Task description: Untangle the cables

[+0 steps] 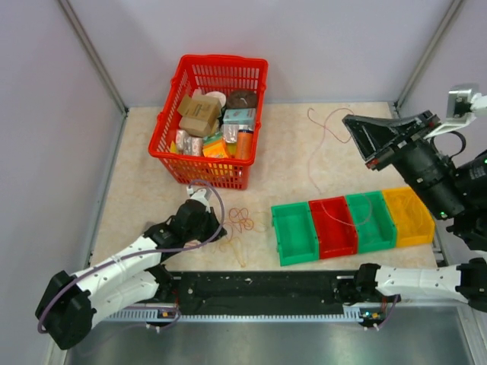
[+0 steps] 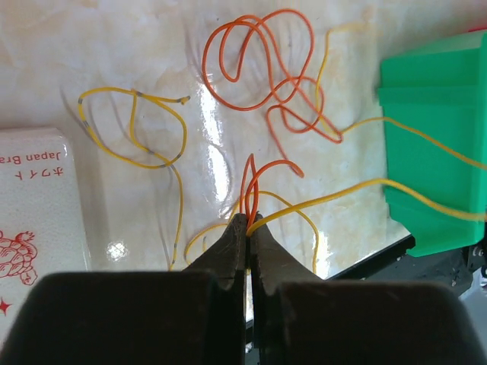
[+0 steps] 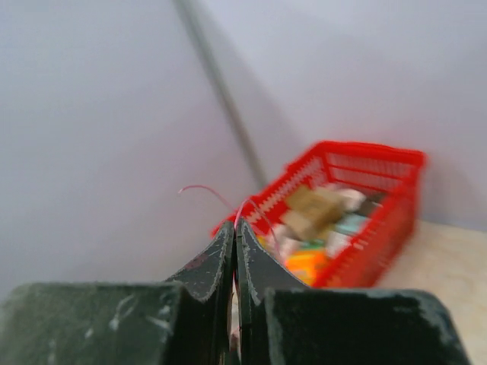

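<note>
Cables (image 2: 293, 84), pinched in left jaws, right jaws

A beige, marbled tabletop (image 1: 144, 175) lies under the left pincer (image 2: 247, 222) — glossy, with a white patch of glare (image 2: 207, 125) just beyond its tips. Plain pale lilac-grey walls (image 1: 342, 46) rise far ahead and to both sides, joined by slim grey metal posts (image 1: 92, 55). Behind it runs a brushed grey metal sill (image 1: 266, 346).

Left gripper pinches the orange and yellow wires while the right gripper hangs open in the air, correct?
Not quite: the right gripper is shut, pinching a thin red wire, as the right wrist view shows. The rest holds.
</note>
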`<act>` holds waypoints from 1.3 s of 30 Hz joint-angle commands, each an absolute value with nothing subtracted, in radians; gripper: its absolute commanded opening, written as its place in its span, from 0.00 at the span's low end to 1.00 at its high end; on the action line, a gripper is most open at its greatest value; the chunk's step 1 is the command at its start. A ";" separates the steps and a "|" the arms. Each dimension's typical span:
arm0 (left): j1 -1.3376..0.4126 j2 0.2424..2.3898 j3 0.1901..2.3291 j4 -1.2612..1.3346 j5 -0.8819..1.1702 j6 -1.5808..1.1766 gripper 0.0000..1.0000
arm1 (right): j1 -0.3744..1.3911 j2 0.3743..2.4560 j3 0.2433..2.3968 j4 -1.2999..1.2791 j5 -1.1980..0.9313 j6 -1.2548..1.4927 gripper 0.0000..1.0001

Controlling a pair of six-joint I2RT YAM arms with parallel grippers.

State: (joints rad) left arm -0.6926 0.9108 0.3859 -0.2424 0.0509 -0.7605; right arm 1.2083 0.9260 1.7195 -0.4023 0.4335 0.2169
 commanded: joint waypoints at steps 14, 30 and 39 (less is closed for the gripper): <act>-0.681 0.819 0.477 -0.302 0.043 -0.710 0.00 | 1.007 0.678 1.240 -1.048 1.059 0.575 0.00; -0.681 0.813 0.503 -0.319 0.052 -0.704 0.00 | 0.692 0.767 1.535 -1.100 0.943 0.388 0.00; -0.680 0.822 0.495 -0.308 0.064 -0.706 0.00 | 0.692 0.769 1.454 -1.104 1.055 0.368 0.00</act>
State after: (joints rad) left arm -0.6834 0.8272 0.4698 -0.3237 0.0521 -0.7124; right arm 0.7017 0.7467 1.5192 -1.0935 0.9981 0.3836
